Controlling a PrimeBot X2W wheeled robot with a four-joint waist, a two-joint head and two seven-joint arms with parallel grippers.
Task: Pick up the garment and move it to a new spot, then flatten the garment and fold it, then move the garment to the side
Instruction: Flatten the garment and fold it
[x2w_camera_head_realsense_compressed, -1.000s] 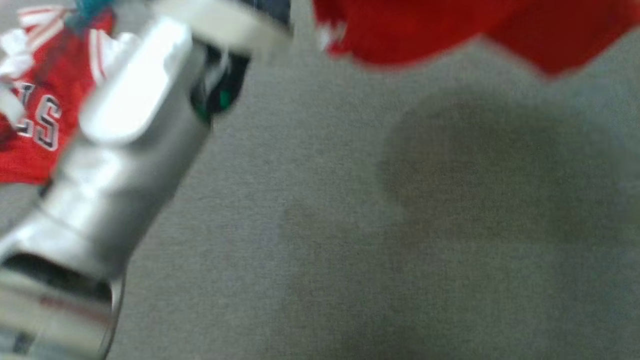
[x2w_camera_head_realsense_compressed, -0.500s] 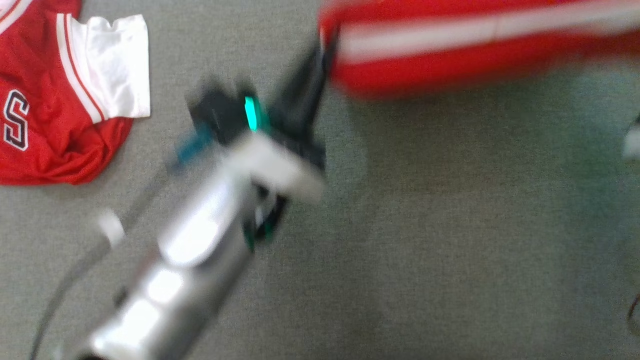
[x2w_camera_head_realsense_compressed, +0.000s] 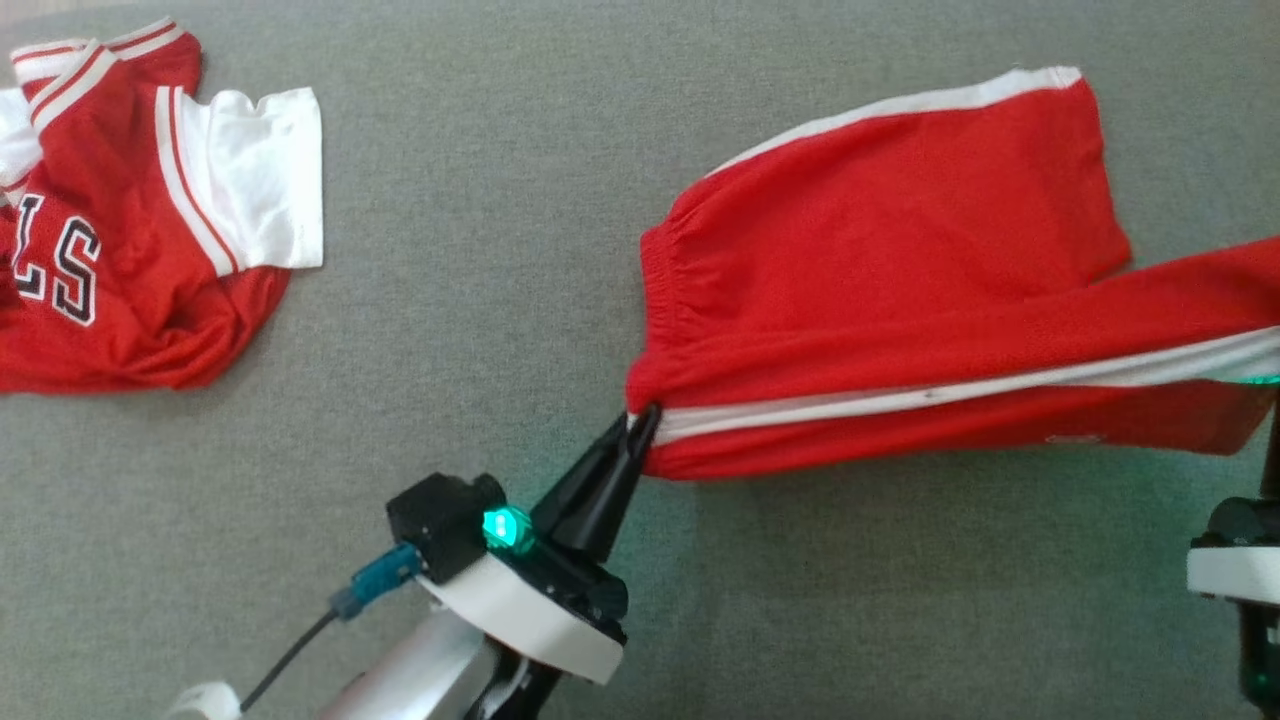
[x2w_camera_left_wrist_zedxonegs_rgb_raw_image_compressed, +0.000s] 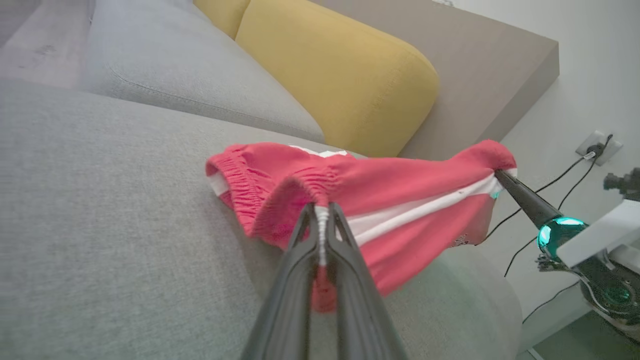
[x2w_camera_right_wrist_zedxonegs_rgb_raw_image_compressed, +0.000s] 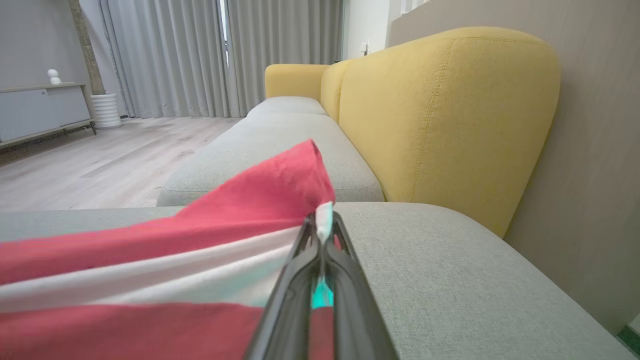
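Red shorts (x2w_camera_head_realsense_compressed: 900, 250) with a white side stripe are stretched out over the grey sofa seat (x2w_camera_head_realsense_compressed: 500, 300). My left gripper (x2w_camera_head_realsense_compressed: 640, 420) is shut on the waistband corner, seen up close as the left gripper (x2w_camera_left_wrist_zedxonegs_rgb_raw_image_compressed: 320, 212) pinching the gathered waistband of the shorts (x2w_camera_left_wrist_zedxonegs_rgb_raw_image_compressed: 380, 195). At the head view's far right edge my right arm's wrist (x2w_camera_head_realsense_compressed: 1240, 560) rises toward the hem. The right gripper (x2w_camera_right_wrist_zedxonegs_rgb_raw_image_compressed: 322, 225) is shut on the striped leg hem of the shorts (x2w_camera_right_wrist_zedxonegs_rgb_raw_image_compressed: 250, 200). The near edge hangs lifted between the two grips; the far leg rests on the seat.
A red and white jersey (x2w_camera_head_realsense_compressed: 130, 210) with lettering lies crumpled at the seat's far left. Yellow back cushions (x2w_camera_left_wrist_zedxonegs_rgb_raw_image_compressed: 340, 75) line the sofa's rear. A wall socket with cables (x2w_camera_left_wrist_zedxonegs_rgb_raw_image_compressed: 595, 147) is past the sofa's end. Wooden floor and grey curtains (x2w_camera_right_wrist_zedxonegs_rgb_raw_image_compressed: 200, 55) lie beyond.
My arms have come down, and the head picture has sharpened. My left gripper stays clamped on the shorts' waistband, and the shorts now show spread out between both grippers.
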